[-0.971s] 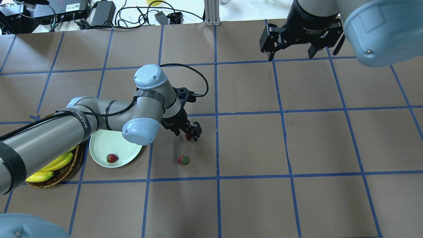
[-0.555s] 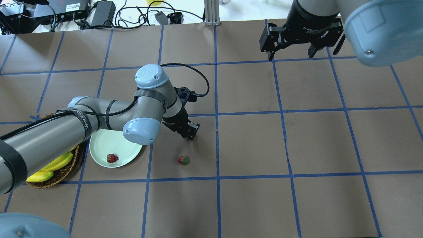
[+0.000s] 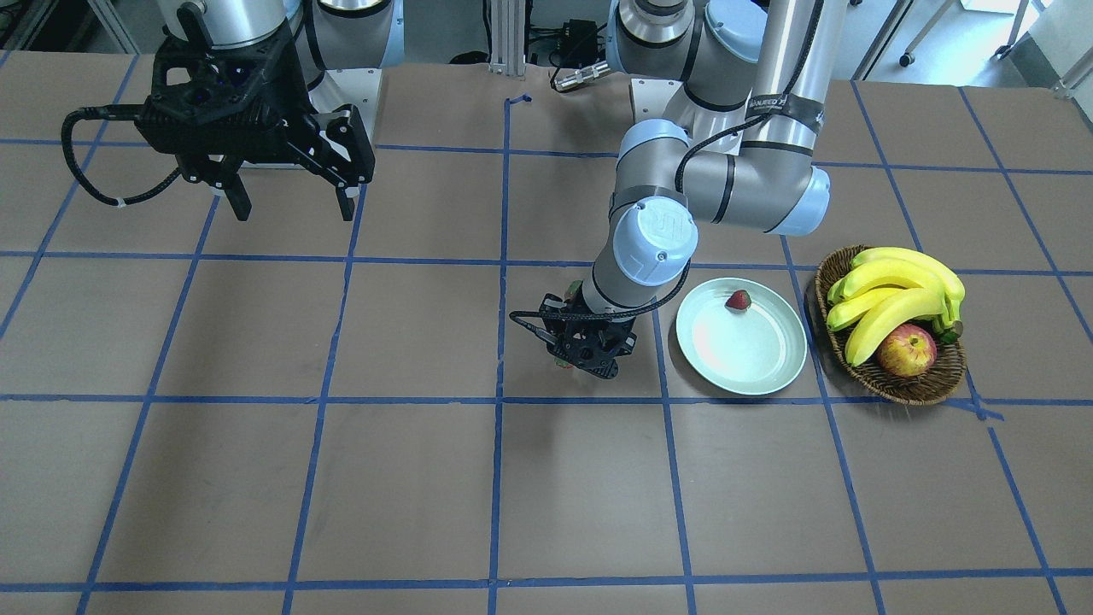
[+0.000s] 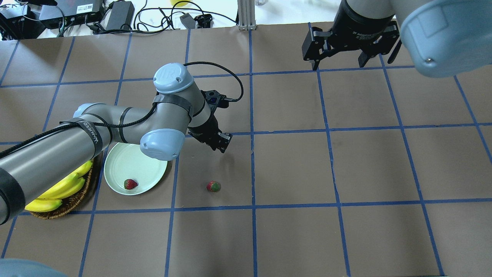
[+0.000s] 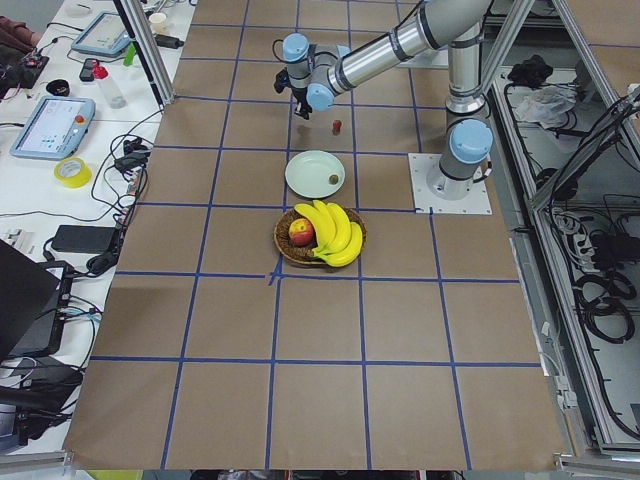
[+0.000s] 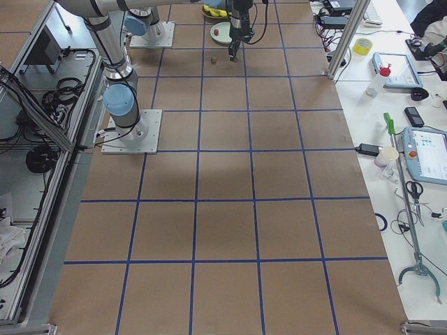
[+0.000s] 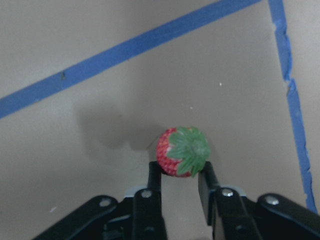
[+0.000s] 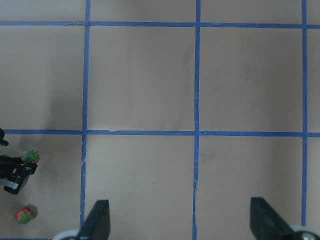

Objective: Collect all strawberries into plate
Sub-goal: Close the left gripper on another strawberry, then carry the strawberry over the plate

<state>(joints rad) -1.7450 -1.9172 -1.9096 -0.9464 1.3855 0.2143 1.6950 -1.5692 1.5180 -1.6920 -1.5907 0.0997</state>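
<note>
Item 1: left gripper [image 7: 180,172], clenched on the held strawberry [image 7: 182,151]. We note that only the fingertips [image 7: 155,176] pinch it, with most of the berry beyond them. Its shadow lies apart on the paper, so we judge it lifted.
Item 2: plated strawberry [image 4: 130,184], inside the plate [image 4: 127,161], near the rim.
Item 3: loose strawberry [image 4: 213,186], on the table beside the plate, not touching it.
Item 4: right gripper [image 4: 340,61], jaws spread and empty, well apart.
Hazards we list: the shallow pinch may let the berry slip out mid-swing. If let go from high up, it may roll over the low rim or knock the plated strawberry out.
</note>
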